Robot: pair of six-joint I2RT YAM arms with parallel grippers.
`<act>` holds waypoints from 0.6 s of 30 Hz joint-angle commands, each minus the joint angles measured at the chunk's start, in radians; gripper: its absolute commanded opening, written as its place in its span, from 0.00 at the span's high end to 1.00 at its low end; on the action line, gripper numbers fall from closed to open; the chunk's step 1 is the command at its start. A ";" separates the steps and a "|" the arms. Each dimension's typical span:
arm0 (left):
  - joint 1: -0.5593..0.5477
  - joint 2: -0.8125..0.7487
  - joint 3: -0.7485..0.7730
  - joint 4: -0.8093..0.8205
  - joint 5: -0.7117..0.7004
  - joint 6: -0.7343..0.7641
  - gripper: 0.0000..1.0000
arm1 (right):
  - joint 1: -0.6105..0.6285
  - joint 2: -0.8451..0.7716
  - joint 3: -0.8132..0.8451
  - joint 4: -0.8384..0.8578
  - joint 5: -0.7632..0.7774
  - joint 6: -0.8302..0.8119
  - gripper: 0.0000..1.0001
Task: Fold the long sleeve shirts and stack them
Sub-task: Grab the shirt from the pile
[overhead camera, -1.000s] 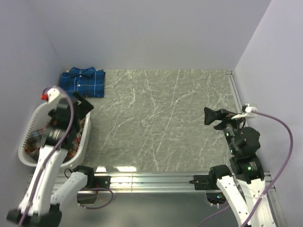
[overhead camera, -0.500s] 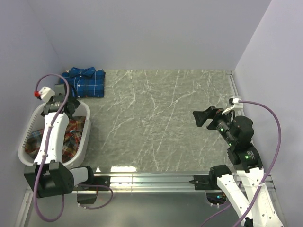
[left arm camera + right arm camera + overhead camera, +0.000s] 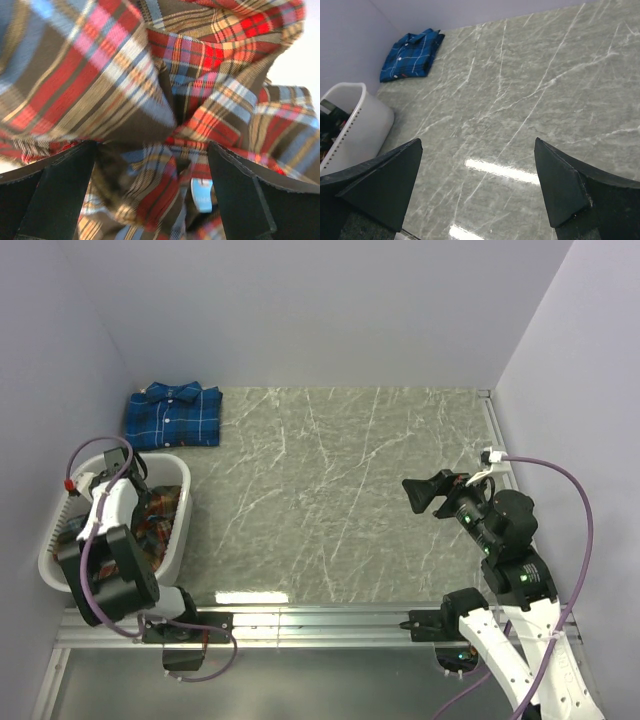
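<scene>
We see the left gripper [image 3: 151,150] spread wide just above the crumpled red shirt [image 3: 165,65] in the basket [image 3: 186,480] (nothing pinched). The blue shirt [image 3: 172,415] lies folded at the far-left corner of the table [image 3: 340,470]; the right gripper [image 3: 477,145] hangs spread over its right side.

Light is soft and even, coming from above. A white glare strip lies on the surface [image 3: 545,75] between the fingers [image 3: 370,185] of the right claw [image 3: 477,150]. Close to the left claw [image 3: 151,150], the red plaid shirt [image 3: 200,75] is blurred, reaching beyond both its sides.
</scene>
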 commanded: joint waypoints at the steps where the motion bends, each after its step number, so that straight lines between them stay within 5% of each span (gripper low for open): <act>1: 0.015 0.076 -0.027 0.088 0.022 -0.025 0.01 | 0.010 -0.014 -0.001 0.027 -0.014 -0.004 0.00; 7: 0.027 0.219 -0.056 0.123 0.107 -0.021 0.03 | 0.011 -0.026 -0.016 0.037 -0.008 -0.002 0.00; 13: 0.029 0.220 -0.051 0.119 0.118 -0.005 0.50 | 0.011 -0.034 -0.027 0.038 -0.002 0.001 0.00; 17: 0.029 0.118 -0.018 0.074 0.089 -0.011 0.99 | 0.011 -0.040 -0.018 0.032 0.009 -0.005 0.00; 18: 0.029 0.095 -0.006 0.064 0.079 -0.017 1.00 | 0.010 -0.043 -0.018 0.035 0.006 -0.004 0.00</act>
